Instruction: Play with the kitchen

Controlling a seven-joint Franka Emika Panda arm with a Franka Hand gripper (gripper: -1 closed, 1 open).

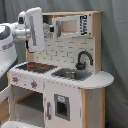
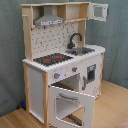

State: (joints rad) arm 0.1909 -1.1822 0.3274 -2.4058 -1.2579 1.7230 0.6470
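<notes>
Oven door (image 2: 72, 104) of the kitchen (image 2: 60, 55) hangs open at lower centre, hob and sink untouched; gripper (image 1: 34, 28) upper left, finger state can't tell.

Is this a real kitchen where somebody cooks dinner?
Probably not. It looks like a test or play room holding a toy kitchen: small, white and light wood, with a pretend hob, a black tap and an oven door hanging open. A robot arm reaches over it against a plain grey curtain.

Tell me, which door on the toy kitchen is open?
The big oven door under the hob hangs open, swung out toward the front. The narrower windowed door under the sink is shut.
</notes>
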